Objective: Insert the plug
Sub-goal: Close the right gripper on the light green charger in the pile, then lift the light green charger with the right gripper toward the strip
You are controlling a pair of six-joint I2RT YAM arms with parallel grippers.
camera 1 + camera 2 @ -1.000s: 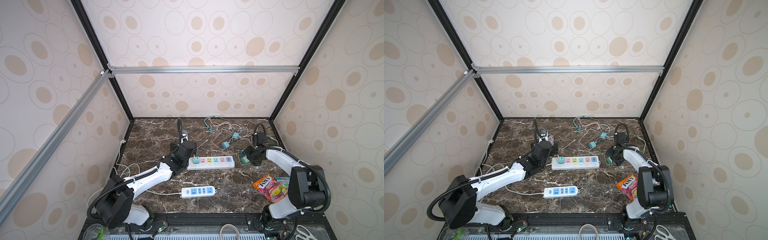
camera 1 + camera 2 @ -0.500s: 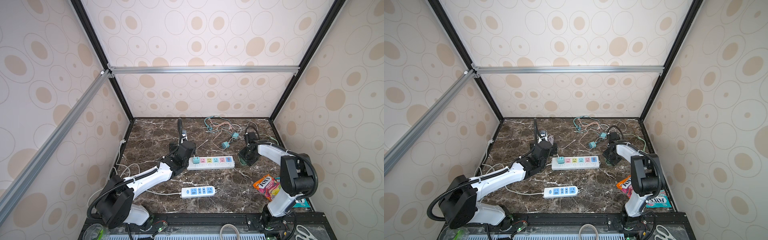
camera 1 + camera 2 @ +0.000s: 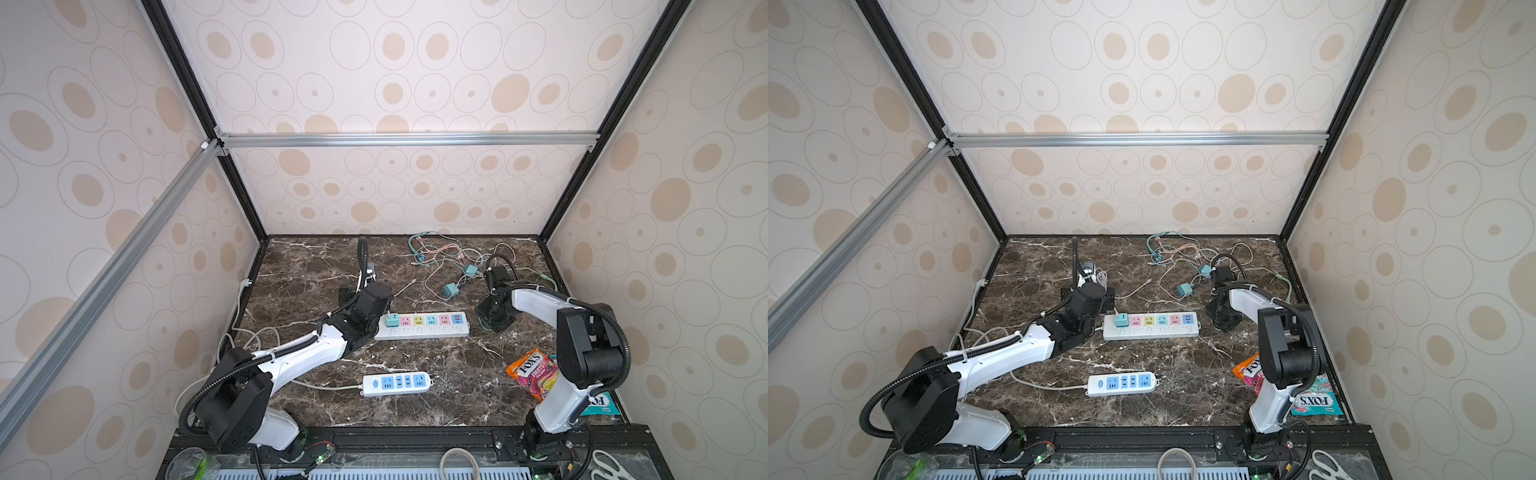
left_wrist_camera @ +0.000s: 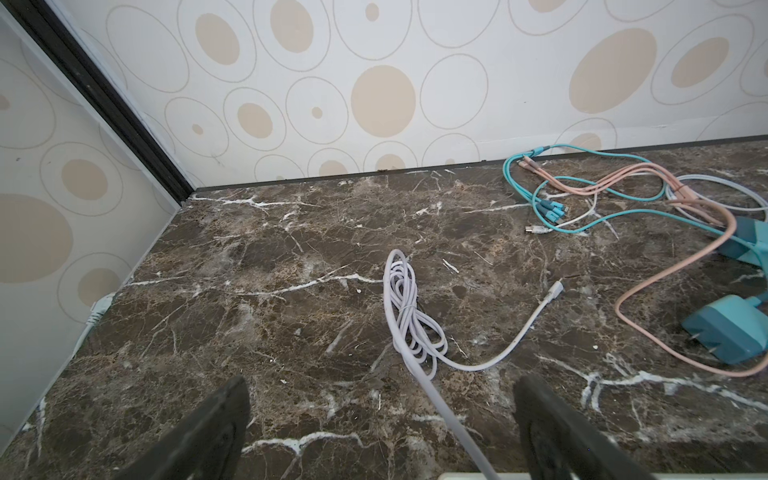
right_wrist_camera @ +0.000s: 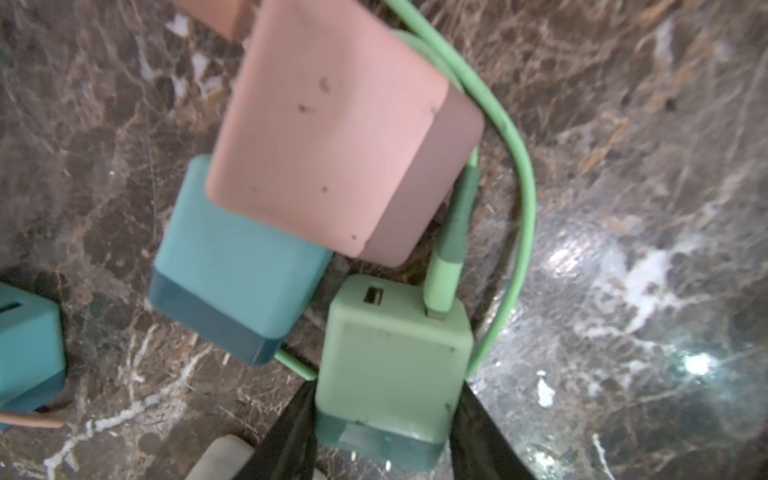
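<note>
A white power strip (image 3: pixel 432 328) (image 3: pixel 1158 328) with coloured sockets lies mid-table, and a teal plug (image 3: pixel 391 320) sits in its leftmost socket. My right gripper (image 3: pixel 494 320) (image 5: pixel 384 399) points down just right of the strip, its two fingers pressed against both sides of a green plug (image 5: pixel 395 361) that lies on the marble with a green cable (image 5: pixel 523 199) in its end. My left gripper (image 3: pixel 365 293) (image 4: pixel 382 399) hovers open at the strip's left end. A white cable (image 4: pixel 409 316) runs between its fingers untouched.
A pink plug (image 5: pixel 328 137) and a teal plug (image 5: pixel 232 257) lie stacked right beside the green one. Tangled cables (image 3: pixel 449 257) and more teal plugs (image 3: pixel 451 289) sit at the back. A second white strip (image 3: pixel 397 383) lies nearer the front, and candy bags (image 3: pixel 534 374) lie by the right arm.
The right arm's elbow swung left and back while its gripper stayed low by the strip's right end and its jaws narrowed. The left arm has shifted slightly to the right.
</note>
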